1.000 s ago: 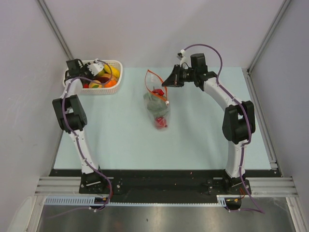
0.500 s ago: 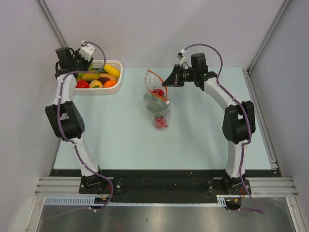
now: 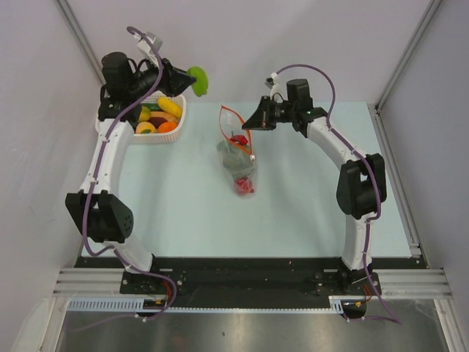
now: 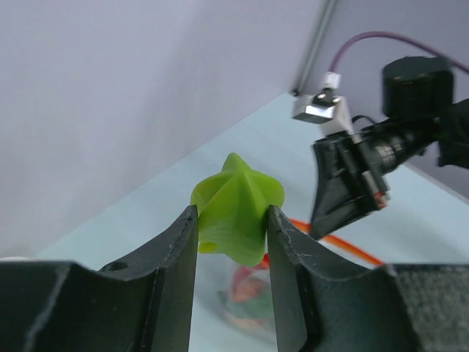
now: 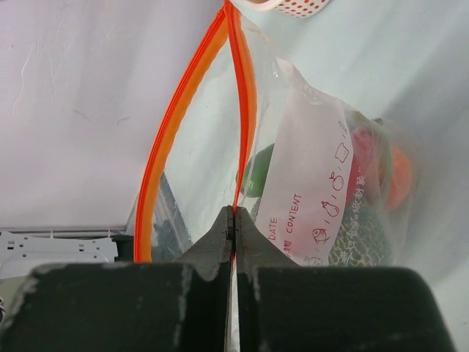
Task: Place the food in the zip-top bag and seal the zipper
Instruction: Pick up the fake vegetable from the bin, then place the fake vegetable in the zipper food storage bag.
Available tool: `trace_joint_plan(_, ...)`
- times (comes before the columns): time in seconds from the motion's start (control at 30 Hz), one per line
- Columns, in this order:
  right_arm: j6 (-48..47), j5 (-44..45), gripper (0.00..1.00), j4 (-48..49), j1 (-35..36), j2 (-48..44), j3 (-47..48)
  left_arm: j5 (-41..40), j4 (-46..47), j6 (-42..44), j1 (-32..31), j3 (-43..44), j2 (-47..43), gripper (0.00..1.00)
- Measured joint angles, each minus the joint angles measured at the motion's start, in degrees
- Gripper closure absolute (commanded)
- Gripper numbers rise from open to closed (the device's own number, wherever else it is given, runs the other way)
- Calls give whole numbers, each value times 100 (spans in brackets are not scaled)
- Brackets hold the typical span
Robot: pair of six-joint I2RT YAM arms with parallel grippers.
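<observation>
Green toy food [image 4: 236,209], clamped between the part-spread fingers of the left gripper [image 3: 187,79], which hide its flanks. Ahead of and below this claw, the zip-top bag [image 3: 237,158] lies on the table [image 3: 308,205]. The right gripper [image 5: 233,213], fully closed, pinches the zipper [image 5: 176,125]. The bag's contents are indistinct behind a white label [image 5: 308,183].

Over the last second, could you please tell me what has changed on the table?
The left gripper rose out of the basket with a green toy fruit clamped in it and swung right, toward the bag. The right gripper still pinches the bag's orange strip; bag unmoved.
</observation>
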Motion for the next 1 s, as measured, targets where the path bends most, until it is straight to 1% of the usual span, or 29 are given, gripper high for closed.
trace_joint_plan(0.1, 31, 0, 100, 33, 50, 0, 2, 109, 103, -378, -273, -267, -103, 98)
trace_joint_plan(0.2, 42, 0, 100, 35, 90, 0, 4, 105, 35, -275, -647, -619, -118, 97)
trace_joint_plan(0.37, 39, 0, 100, 35, 131, 0, 4, 44, -212, 457, -1180, -1172, -133, 97)
trace_joint_plan(0.57, 37, 0, 100, 35, 151, 0, 2, -223, -804, 1858, -1460, -1198, -136, 97)
trace_joint_plan(0.6, 37, -2, 100, 35, 151, 0, 4, -315, -918, 2103, -1491, -1198, -136, 94)
trace_joint_plan(0.63, 37, -2, 100, 35, 151, -2, 4, -411, -1016, 2371, -1519, -1198, -136, 88)
trace_joint_plan(0.67, 37, -2, 100, 35, 151, -2, 2, -509, -1102, 2618, -1543, -1198, -136, 75)
trace_joint_plan(0.7, 37, -2, 100, 35, 151, -2, 4, -605, -1189, 2883, -1569, -1198, -136, 35)
trace_joint_plan(0.73, 37, -4, 100, 35, 151, -2, 4, -704, -1279, 3189, -1593, -1198, -136, 16)
trace_joint_plan(0.77, 37, -4, 100, 35, 151, -2, 4, -809, -1386, 3506, -1615, -1198, -136, 2)
trace_joint_plan(0.83, 37, -33, 100, 37, 151, -2, 4, -997, -1558, 4028, -1650, -1198, -136, 0)
trace_joint_plan(0.9, 33, -66, 100, 39, 151, -2, 4, -1110, -1617, 4275, -1646, -1198, -142, 0)
trace_joint_plan(1.0, 11, -122, 100, 55, 151, -2, 4, -933, -1631, 4559, -1488, -1198, -236, 0)
